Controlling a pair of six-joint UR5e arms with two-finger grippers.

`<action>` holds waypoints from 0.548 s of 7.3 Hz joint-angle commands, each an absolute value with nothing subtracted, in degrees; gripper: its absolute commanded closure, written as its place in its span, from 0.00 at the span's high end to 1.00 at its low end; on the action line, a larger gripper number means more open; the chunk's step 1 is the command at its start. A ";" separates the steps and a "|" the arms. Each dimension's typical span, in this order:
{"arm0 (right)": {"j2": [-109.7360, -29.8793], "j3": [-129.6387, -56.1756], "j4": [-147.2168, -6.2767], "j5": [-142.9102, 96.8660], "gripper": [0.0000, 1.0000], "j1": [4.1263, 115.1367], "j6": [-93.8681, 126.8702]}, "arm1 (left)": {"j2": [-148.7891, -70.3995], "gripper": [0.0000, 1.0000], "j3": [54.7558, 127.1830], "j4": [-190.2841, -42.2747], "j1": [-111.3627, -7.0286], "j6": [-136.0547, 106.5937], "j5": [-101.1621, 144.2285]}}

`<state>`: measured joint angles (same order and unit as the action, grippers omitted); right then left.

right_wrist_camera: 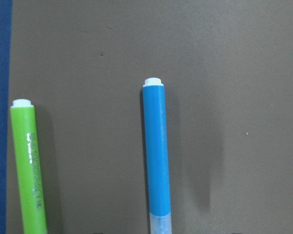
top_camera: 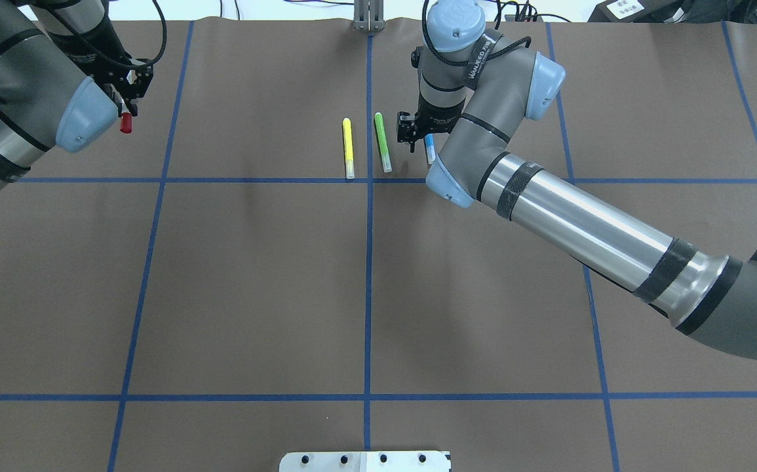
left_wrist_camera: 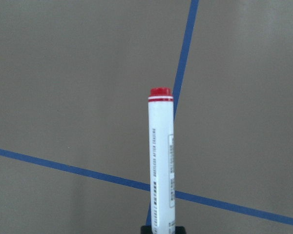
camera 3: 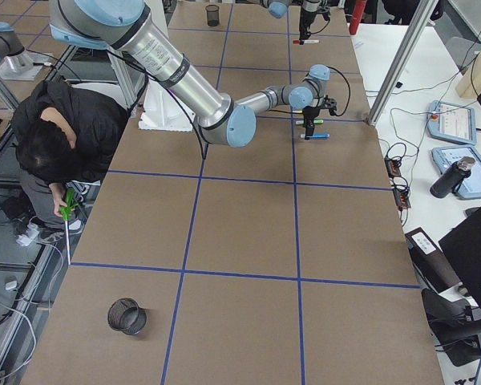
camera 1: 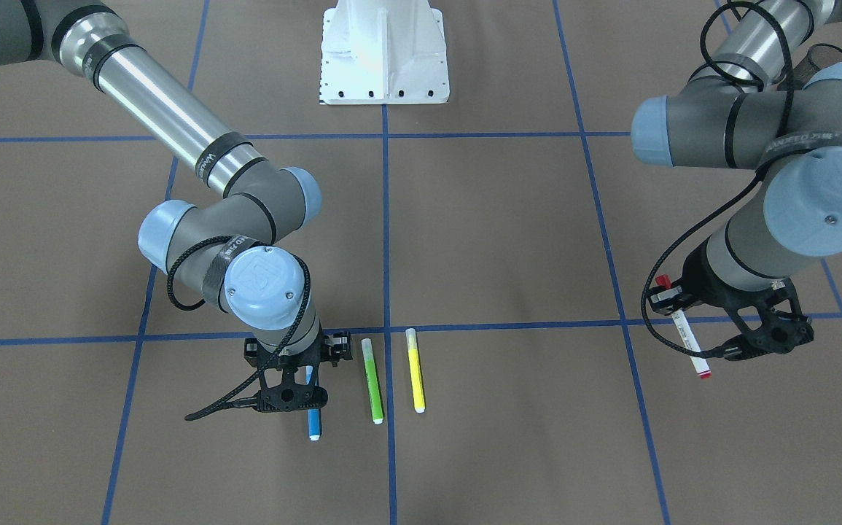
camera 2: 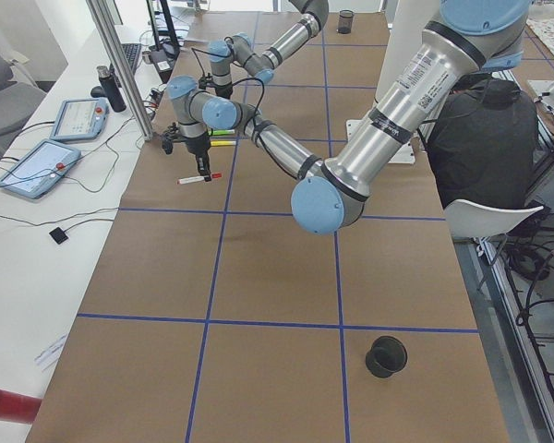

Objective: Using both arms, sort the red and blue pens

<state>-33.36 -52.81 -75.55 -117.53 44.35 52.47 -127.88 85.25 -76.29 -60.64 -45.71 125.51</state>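
Note:
The red pen (camera 1: 687, 339), white-barrelled with a red cap, hangs tilted above the table with my left gripper (camera 1: 670, 300) shut on it near its cap. In the left wrist view the red pen (left_wrist_camera: 161, 165) juts out over the brown paper. The blue pen (camera 1: 314, 423) lies flat on the table beside the green marker. My right gripper (camera 1: 309, 368) stands straight over its capped half, open. The right wrist view shows the blue pen (right_wrist_camera: 156, 156) resting on the paper with nothing closed on it.
A green marker (camera 1: 372, 379) and a yellow marker (camera 1: 415, 370) lie parallel just beside the blue pen. The white robot base (camera 1: 384, 51) sits at the table's edge. A black cup (camera 2: 386, 356) stands at one table end and a mesh cup (camera 3: 127, 315) at the other. A person (camera 3: 64, 136) crouches beside the table.

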 commanded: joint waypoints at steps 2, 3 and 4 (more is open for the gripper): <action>-33.40 -51.77 -75.32 -117.16 0.81 44.12 52.38 | -127.88 0.00 85.25 -76.29 -60.64 -45.70 125.51; -33.40 -51.51 -75.32 -116.81 0.80 44.12 52.30 | -127.88 0.00 85.25 -76.29 -60.64 -45.70 125.42; -33.14 -51.42 -75.32 -116.81 0.77 44.12 52.29 | -127.88 0.00 85.25 -76.29 -60.64 -45.70 125.42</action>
<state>-33.34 -51.63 -75.33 -116.96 44.13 52.34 -127.88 85.25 -76.29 -60.64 -45.70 125.45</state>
